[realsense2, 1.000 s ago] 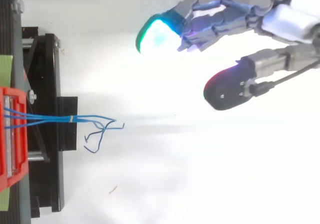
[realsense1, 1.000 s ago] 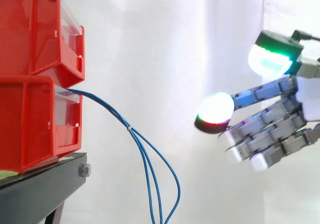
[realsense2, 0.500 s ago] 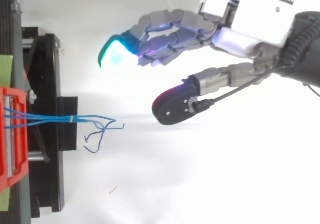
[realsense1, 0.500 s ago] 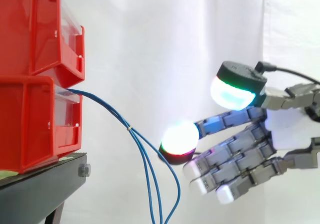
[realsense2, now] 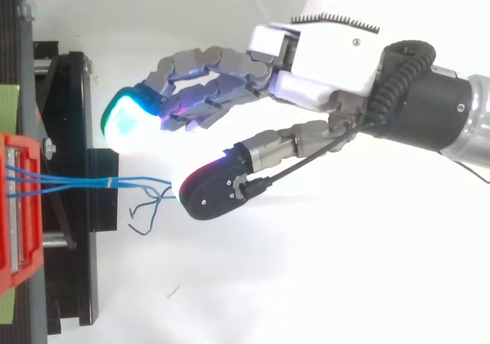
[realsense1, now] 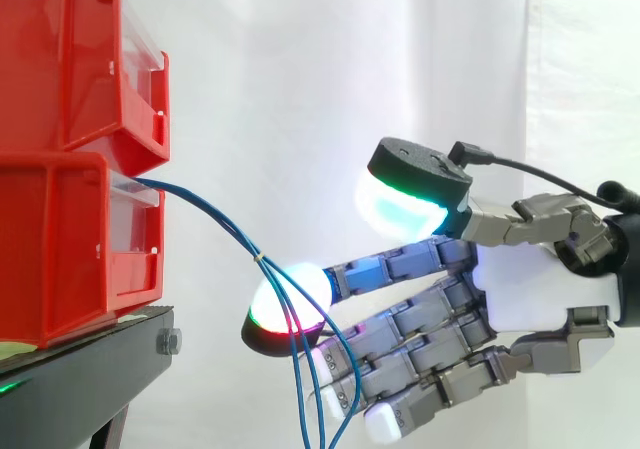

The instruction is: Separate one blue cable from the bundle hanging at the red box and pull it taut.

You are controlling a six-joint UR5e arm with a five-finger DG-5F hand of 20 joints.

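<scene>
- The task is at its opening step: no strand has been separated and nothing is pulled taut. The whole job of picking one out, closing on it and drawing it away is left.
- The blue cable bundle (realsense1: pixel 215 219) leaves the lower red bin (realsense1: pixel 60 249) at the left of the side view and sags down to the right. It reaches a small tie (realsense1: pixel 260 257), and below that its strands fan apart and hang slack toward the bottom edge.
- In the top view the bundle (realsense2: pixel 76 181) runs rightward from the bin across the black stand (realsense2: pixel 69 129), with its loose ends curling just past the stand's edge.
- The hand (realsense1: pixel 540 289) reaches in from the right with its fingers (realsense1: pixel 405 199) stretched out and spread wide, holding nothing.
- The thumb (realsense2: pixel 210 191) has its pad right beside the loose ends in the top view. In the side view the strands cross in front of the index finger's glowing pad, and I cannot tell whether they touch it.
- The other fingers lie toward the upper part of the top view, off to one side of the cable line, so the strands are probably not yet between thumb and fingers.
- In the way: the tie holds the strands together higher up, so separation looks feasible only below it. The stand's edge and the bins, one stacked on the other, sit close by on the left, before the white curtain (realsense1: pixel 300 69).
</scene>
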